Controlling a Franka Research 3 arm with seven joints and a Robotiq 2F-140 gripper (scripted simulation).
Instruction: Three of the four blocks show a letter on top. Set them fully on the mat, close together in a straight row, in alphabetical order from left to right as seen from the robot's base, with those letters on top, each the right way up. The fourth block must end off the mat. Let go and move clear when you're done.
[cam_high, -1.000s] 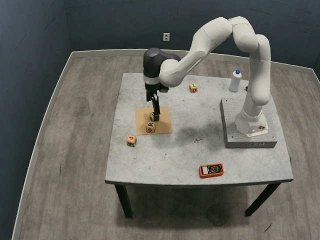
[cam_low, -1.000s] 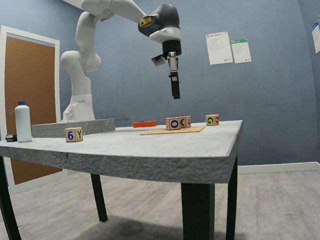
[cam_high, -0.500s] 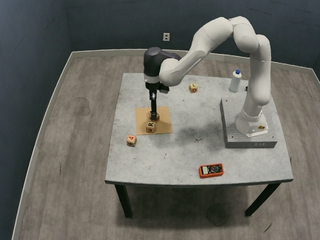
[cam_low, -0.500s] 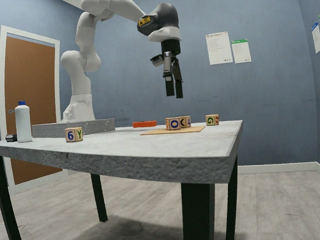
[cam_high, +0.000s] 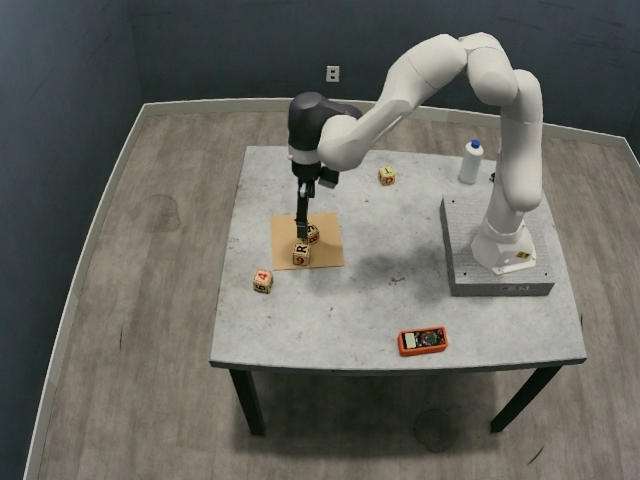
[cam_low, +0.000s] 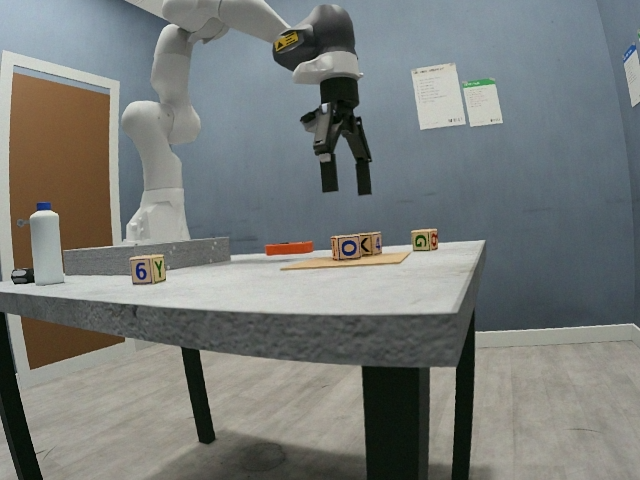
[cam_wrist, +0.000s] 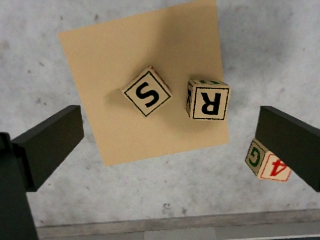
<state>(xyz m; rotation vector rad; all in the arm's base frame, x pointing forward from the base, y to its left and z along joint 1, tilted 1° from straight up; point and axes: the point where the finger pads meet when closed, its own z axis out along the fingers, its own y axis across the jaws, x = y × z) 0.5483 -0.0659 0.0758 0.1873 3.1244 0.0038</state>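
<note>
S block (cam_high: 313, 234) (cam_low: 347, 247) (cam_wrist: 148, 92) on mat (cam_high: 330, 253) (cam_low: 310, 264) (cam_wrist: 115, 145), below gripper (cam_high: 301, 236) (cam_low: 346, 193) (cam_wrist: 170, 121), turned cornerwise to finger line. Gripper wide, holding nothing, well above. R block (cam_high: 301, 254) (cam_low: 369, 243) (cam_wrist: 210, 103) squarer to fingers, just beside S; narrow gap there looks tight for fingertip. Opposite side roomier, bare mat. T block (cam_high: 386, 176) (cam_low: 148, 269) off mat, well apart; 4 block (cam_high: 262, 281) (cam_low: 423, 239) (cam_wrist: 272, 167) off too.

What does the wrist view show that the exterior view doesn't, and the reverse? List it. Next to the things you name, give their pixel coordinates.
Wrist only: the tops of the S block (cam_wrist: 147, 92) and R block (cam_wrist: 210, 103).

Exterior only: the white bottle (cam_low: 45, 248), the orange multimeter (cam_low: 289, 248) and the block showing 6 and Y (cam_low: 147, 269).

Both: the mat (cam_wrist: 175, 142) (cam_low: 315, 264), the G block (cam_wrist: 268, 162) (cam_low: 424, 240) and the open gripper (cam_wrist: 170, 121) (cam_low: 346, 178).
</note>
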